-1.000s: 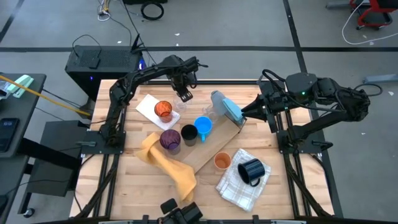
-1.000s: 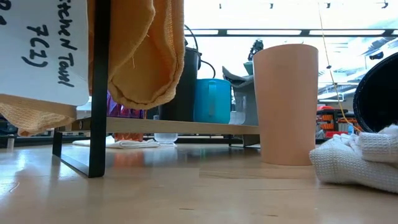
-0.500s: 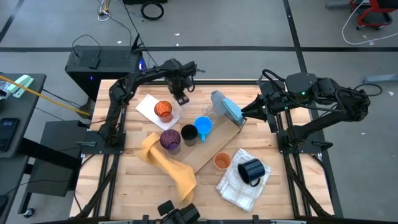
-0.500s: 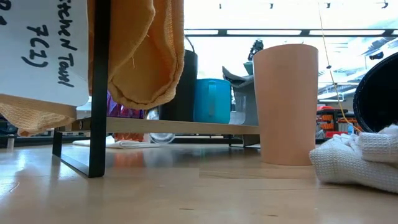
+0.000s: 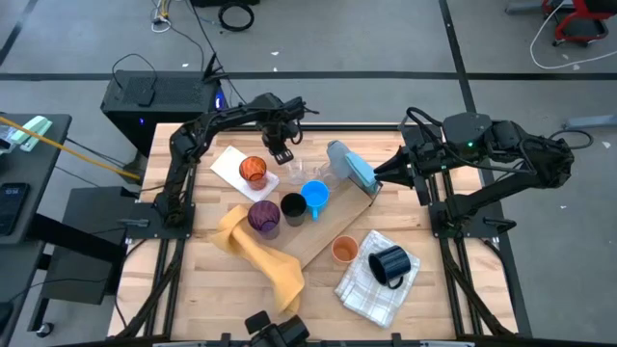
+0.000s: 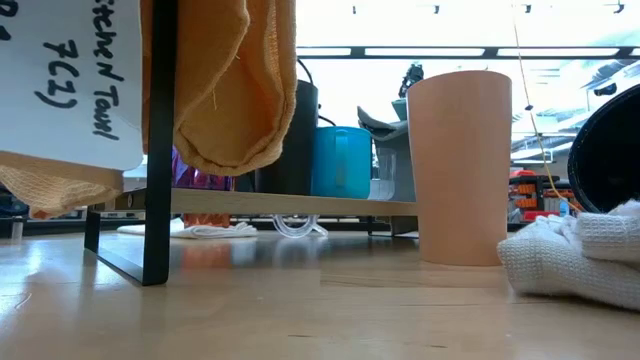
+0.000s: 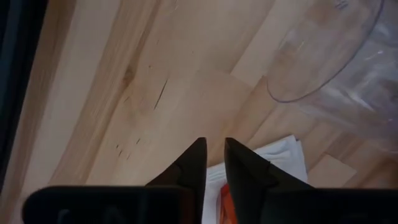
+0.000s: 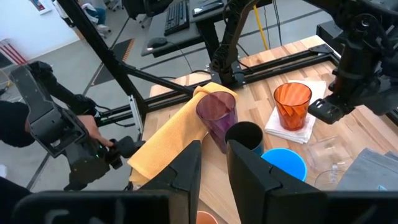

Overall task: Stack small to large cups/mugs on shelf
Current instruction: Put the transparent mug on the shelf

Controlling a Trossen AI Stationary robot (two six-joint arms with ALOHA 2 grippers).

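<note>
My left gripper [image 5: 281,152] points down at the far left of the table, its fingers [image 7: 198,163] a narrow gap apart with nothing between them. Beside it a clear cup [image 5: 295,173] lies on its side [image 6: 297,227] on the bare wood, apart from the fingers [image 7: 329,56]. An orange-tinted cup [image 5: 253,172] stands on a white napkin. On the low wooden shelf [image 5: 333,224] stand a purple cup [image 5: 263,217], a black cup [image 5: 292,207] and a bright blue mug [image 5: 315,196]. My right gripper [image 8: 213,163] waits raised at the right, open and holding nothing.
A peach cup [image 5: 344,250] and a dark navy mug [image 5: 390,265] on a checked cloth sit near the front right. A yellow towel [image 5: 260,253] drapes off the shelf's near left end. A blue-grey folded cloth [image 5: 352,166] lies at its far end. A person's hand [image 8: 93,127] shows beyond the table.
My left gripper has sunk a little toward the table by the clear cup. The clear cup, which stood upright, has tipped over and now lies on its side, a little farther toward the table's right.
</note>
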